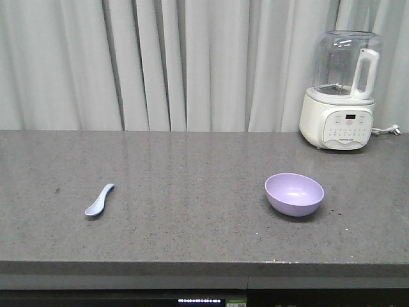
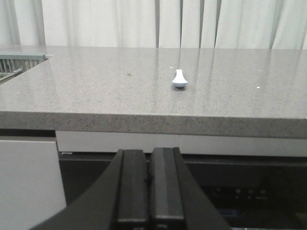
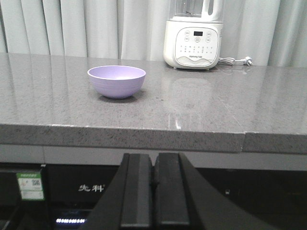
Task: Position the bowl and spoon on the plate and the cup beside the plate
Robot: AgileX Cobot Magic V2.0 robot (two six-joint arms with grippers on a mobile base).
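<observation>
With both jaws pressed together, empty, below the grey stone counter (image 1: pixel 192 243), best open the left gripper (image 2: pixel 149 191) wide for the small pale-blue spoon (image 1: pixel 100 200) near left, the right gripper (image 3: pixel 154 191) for the round lavender bowl (image 1: pixel 294 194) near right.

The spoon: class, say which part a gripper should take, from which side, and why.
Probably the handle of the spoon, the narrow end pointing away from the robot, from above with jaws across its width. It lies flat on the counter, so a sideways approach would find little to pinch.
</observation>
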